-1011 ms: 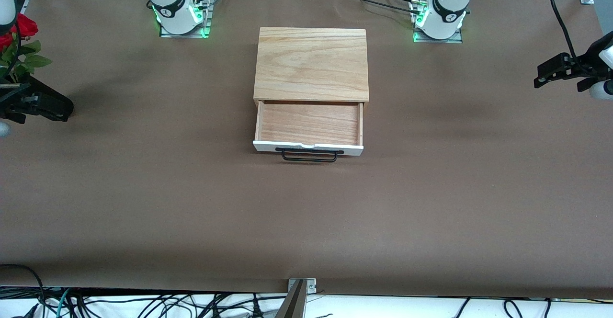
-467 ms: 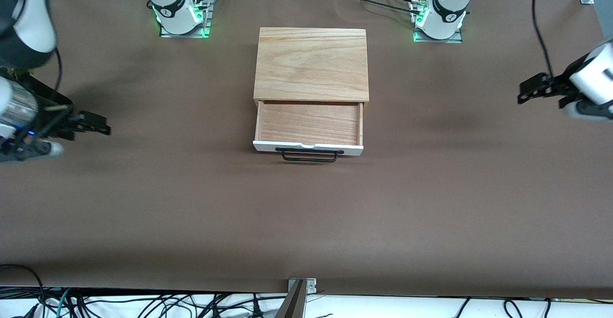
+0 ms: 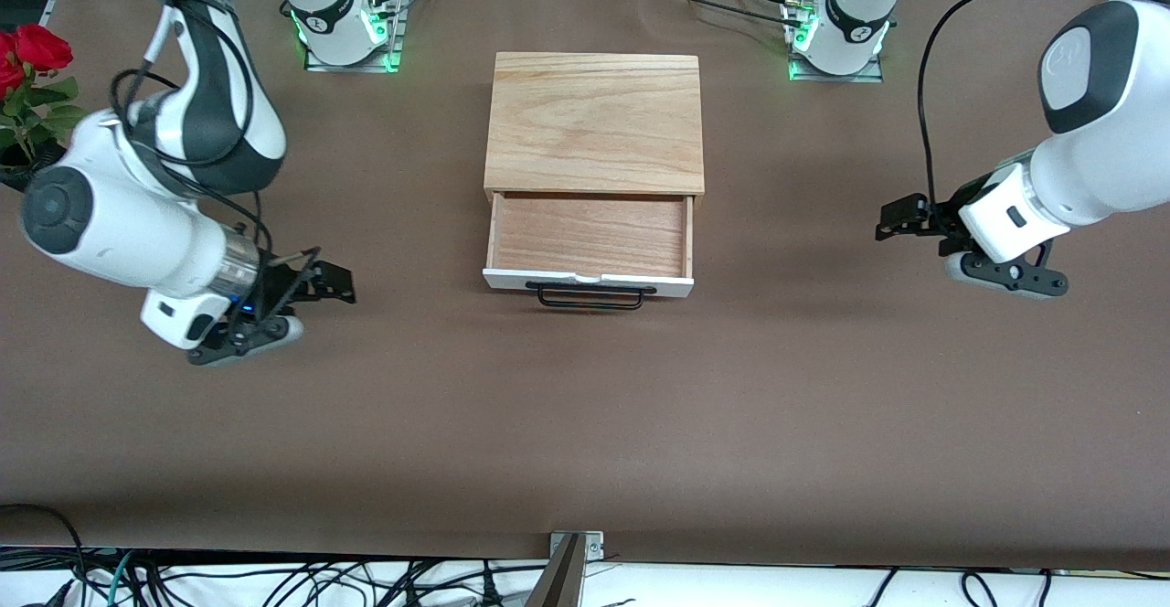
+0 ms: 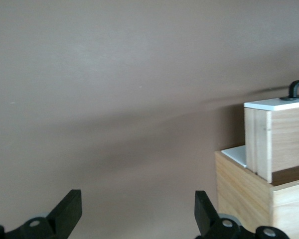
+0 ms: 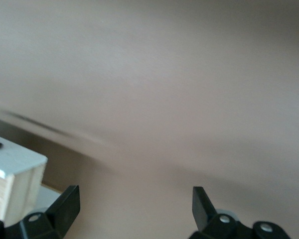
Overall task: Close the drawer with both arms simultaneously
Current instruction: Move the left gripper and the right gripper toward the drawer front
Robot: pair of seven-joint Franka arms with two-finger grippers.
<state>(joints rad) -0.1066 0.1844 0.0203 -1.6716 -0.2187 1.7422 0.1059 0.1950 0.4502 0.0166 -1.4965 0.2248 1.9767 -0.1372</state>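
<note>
At mid-tabletop, between the two arm bases, the drawer (image 3: 590,239) is seen pulled out of the oak-coloured box (image 3: 595,122) toward the front camera, its light-wood tray bare inside. Its white front panel (image 3: 588,282) is on the camera-facing edge, w/ the thin black wire handle (image 3: 590,296) lying just in front of it. The drawer's corner is also shown in the left wrist view (image 4: 276,137), and a bit of the white panel in the right wrist view (image 5: 15,162).

The right gripper (image 3: 331,282) is held high over the brown tabletop (image 3: 585,424), well apart from the drawer toward the right arm's end; its jaws are spread wide in the wrist view, w/ nothing between them. The left gripper (image 3: 894,220) is held over the tabletop toward the left arm's end, also well apart from the drawer; its jaws are likewise spread wide and nothing is gripped. Neither gripper is touching the drawer.

Red roses (image 3: 32,72) w/ green leaves are seen at the tabletop's edge by the right arm's end.
</note>
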